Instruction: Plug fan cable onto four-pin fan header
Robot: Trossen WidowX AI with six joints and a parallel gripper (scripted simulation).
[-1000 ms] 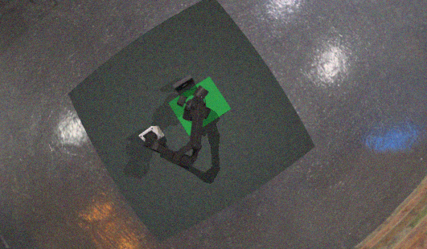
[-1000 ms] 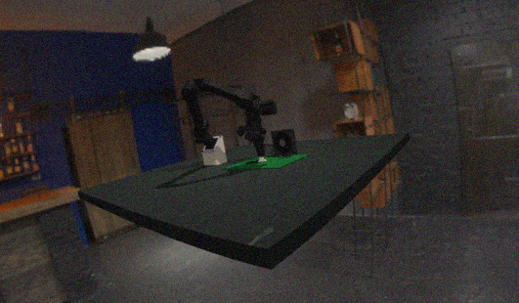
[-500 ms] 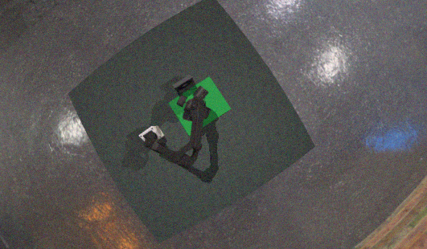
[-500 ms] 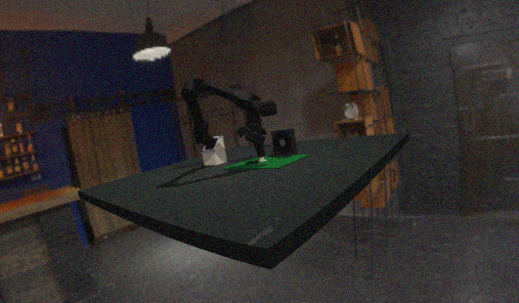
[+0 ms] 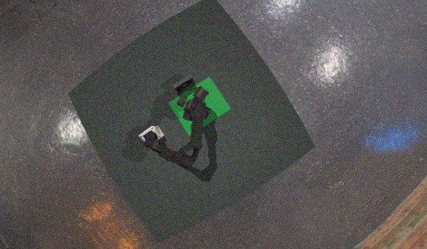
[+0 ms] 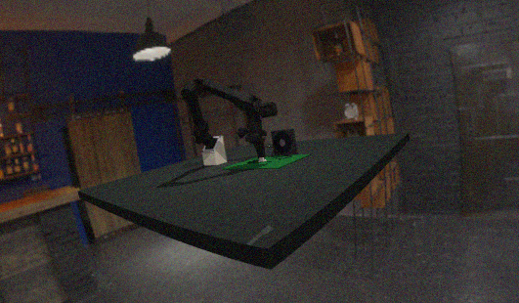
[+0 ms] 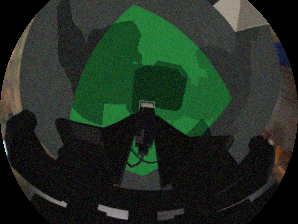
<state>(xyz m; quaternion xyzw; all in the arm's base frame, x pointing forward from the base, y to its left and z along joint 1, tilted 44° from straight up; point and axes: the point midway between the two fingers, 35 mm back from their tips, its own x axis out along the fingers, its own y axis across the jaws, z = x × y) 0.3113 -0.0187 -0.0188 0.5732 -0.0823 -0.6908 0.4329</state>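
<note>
The green board [image 5: 218, 98] [image 6: 292, 159] [image 7: 160, 42] lies flat on the table. The small white header [image 6: 262, 160] [image 7: 147, 104] stands on it, right at the fingertips. My gripper [image 6: 262, 155] [image 7: 146, 117] points down over the board and is shut on the fan's plug, which is dark and mostly hidden between the fingers. Thin dark cable [image 7: 142, 162] loops show behind the fingers in the wrist view. The fan [image 5: 184, 85] [image 6: 283, 143] stands upright by the board's edge. How deep the plug sits on the header cannot be made out.
A white angular block [image 5: 158, 130] [image 6: 215, 157] [image 7: 241, 16] stands at the arm's base, off to one side of the board. The dark tabletop [image 5: 257, 132] [image 6: 225, 205] extends around the board, and the arm casts shadows over both.
</note>
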